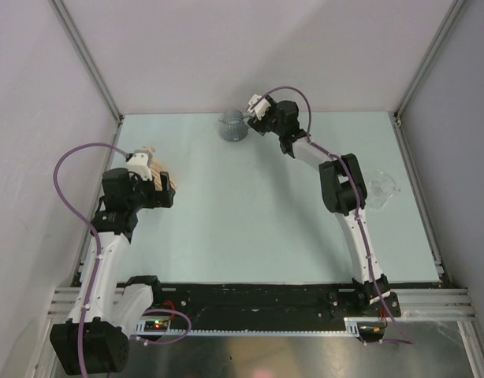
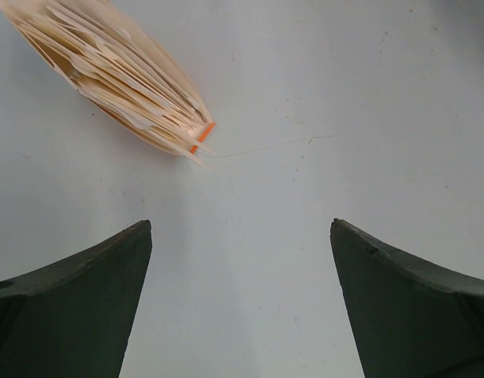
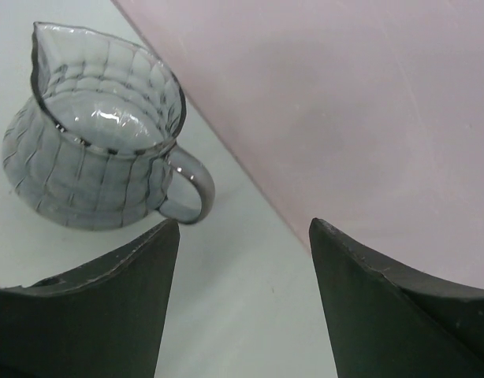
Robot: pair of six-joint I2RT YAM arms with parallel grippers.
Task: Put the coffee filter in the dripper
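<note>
- jug point(image 3: 92, 157), near the table's far edge: translucent grey, dark grid of ribs.
- filter stack point(image 2: 108, 71): tan, with an orange tab point(image 2: 201, 136).
- table point(image 1: 250, 220): pale blue-green.
- arm cables point(image 1: 59, 161): purple.
- walls point(image 1: 187, 55): pale lilac.

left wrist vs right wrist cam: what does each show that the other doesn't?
Left wrist only: a tan fanned stack of flat paper pieces with an orange tab, lying at upper left, ahead of the left end effector.
Right wrist only: a translucent grey ribbed cup with a spout and loop handle, standing by the pale pink wall, ahead-left of the right end effector.
Both: the pale table surface, and dark fingers apart with nothing between them.
</note>
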